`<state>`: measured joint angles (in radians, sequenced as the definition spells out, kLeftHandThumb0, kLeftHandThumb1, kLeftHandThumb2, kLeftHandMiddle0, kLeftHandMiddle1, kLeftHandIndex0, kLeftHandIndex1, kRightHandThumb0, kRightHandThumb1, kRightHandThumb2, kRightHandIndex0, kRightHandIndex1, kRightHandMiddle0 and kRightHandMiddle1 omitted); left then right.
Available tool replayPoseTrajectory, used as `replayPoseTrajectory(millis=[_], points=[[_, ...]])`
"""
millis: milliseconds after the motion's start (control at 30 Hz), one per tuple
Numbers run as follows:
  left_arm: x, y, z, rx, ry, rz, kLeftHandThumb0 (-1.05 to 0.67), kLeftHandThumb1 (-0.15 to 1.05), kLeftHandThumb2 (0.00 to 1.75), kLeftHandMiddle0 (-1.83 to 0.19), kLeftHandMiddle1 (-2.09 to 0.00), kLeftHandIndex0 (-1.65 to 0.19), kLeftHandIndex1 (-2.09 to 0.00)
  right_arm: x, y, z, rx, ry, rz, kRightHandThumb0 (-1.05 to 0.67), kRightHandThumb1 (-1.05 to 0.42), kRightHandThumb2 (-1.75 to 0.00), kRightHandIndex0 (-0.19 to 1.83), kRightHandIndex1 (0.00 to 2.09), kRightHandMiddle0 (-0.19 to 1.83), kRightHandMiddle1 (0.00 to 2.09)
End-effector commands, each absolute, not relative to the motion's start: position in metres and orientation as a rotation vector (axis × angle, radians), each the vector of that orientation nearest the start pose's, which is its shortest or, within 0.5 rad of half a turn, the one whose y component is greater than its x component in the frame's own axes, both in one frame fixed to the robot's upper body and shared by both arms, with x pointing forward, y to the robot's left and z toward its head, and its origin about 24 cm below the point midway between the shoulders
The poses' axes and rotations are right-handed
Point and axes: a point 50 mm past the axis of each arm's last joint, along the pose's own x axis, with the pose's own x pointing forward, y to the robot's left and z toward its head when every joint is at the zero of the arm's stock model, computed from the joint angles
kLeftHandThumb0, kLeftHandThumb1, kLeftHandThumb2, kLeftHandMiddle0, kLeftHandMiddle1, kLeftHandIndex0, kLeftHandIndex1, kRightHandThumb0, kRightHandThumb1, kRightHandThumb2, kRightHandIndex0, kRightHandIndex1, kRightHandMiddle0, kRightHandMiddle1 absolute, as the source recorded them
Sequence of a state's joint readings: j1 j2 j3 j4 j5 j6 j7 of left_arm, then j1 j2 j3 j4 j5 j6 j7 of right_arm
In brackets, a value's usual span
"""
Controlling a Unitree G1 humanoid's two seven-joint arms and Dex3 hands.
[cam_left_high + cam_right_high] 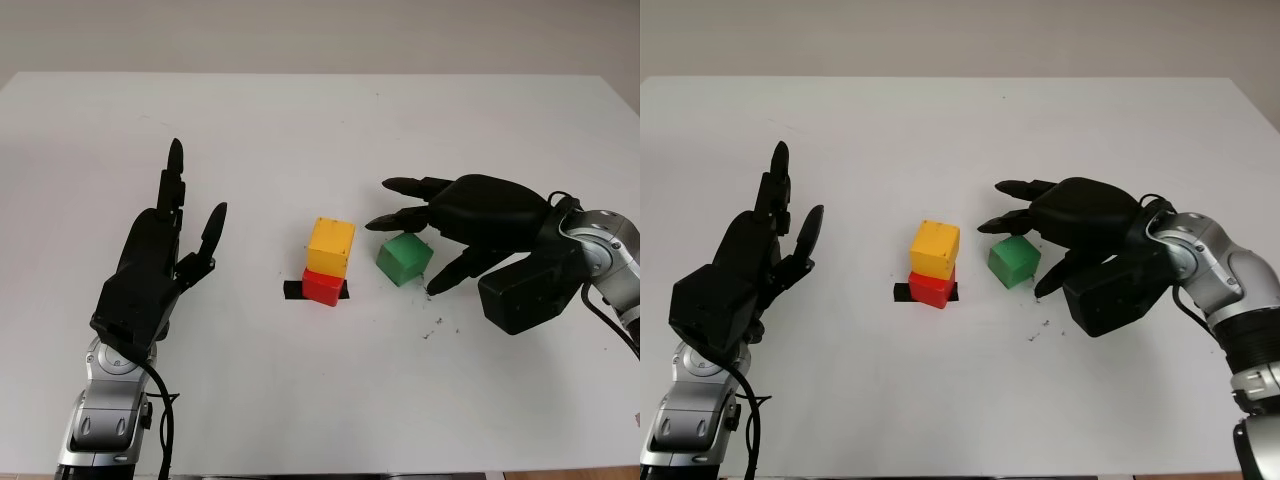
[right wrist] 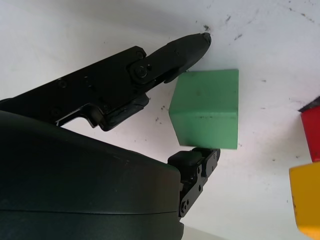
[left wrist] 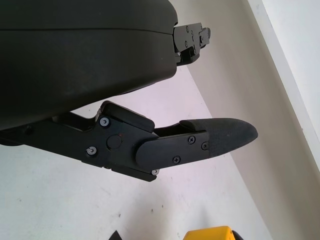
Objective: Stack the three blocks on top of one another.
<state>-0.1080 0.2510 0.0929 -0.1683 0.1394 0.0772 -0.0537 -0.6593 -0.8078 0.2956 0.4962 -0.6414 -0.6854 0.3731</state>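
The yellow block [image 1: 331,246] is sitting on the red block [image 1: 322,288]. Right of that stack, the right hand [image 1: 455,225] is bracketing the green block [image 1: 404,258], fingers apart, not yet clamped. The left hand [image 1: 160,262] is hovering left of the stack, open and holding nothing.

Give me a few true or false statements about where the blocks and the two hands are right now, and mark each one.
1. The yellow block sits on the red block. True.
2. The green block is on top of the stack. False: it stands on the table, right of the stack.
3. The right hand has its fingers around the green block, which is not lifted. True.
4. The left hand holds the red block. False: it is open, left of the stack.
5. Black tape lies under the red block. True.
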Motion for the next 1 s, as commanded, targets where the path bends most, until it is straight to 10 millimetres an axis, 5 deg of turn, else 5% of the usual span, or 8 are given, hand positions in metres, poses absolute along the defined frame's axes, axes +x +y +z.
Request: replayPoseTrajectory(millis=[0,333,433,500,967], points=[[0.267,0.2016,0.1098,0.398,-0.195,0.031,-0.78,1.05,0.59,0.17,-0.06,0.16,-0.06,0.3334,-0.2074,0.1539,-1.604,-0.37,0.739,-0.56,-0.87,-0.06,0.08,0.06,0.47,0.08],[0.2671,0.2024,0.1074,0.406,-0.186,0.03,-0.8,1.05,0.58,0.16,-0.06,0.15,-0.06,0.336,-0.209,0.1546,-1.608,-0.441,0.712,-0.47,-0.91,-0.06,0.18,0.08,0.68,0.25],[0.2674,0.2022,0.1068,0.404,-0.185,0.028,-0.8,1.05,0.58,0.16,-0.06,0.15,-0.06,0.336,-0.2104,0.155,-1.576,-0.473,0.695,-0.39,-0.94,-0.05,0.26,0.07,0.52,0.95],[0.2676,0.2022,0.1063,0.408,-0.182,0.029,-0.81,1.05,0.58,0.15,-0.06,0.15,-0.06,0.3362,-0.2107,0.1561,-1.561,-0.476,0.688,-0.36,-0.95,-0.06,0.29,0.07,0.48,1.17],[0.2713,0.2003,0.1045,0.435,-0.203,0.023,-0.79,1.05,0.58,0.14,-0.06,0.15,-0.06,0.3372,-0.2123,0.1621,-1.482,-0.507,0.664,-0.39,-0.93,-0.05,0.36,0.08,0.48,1.28]])
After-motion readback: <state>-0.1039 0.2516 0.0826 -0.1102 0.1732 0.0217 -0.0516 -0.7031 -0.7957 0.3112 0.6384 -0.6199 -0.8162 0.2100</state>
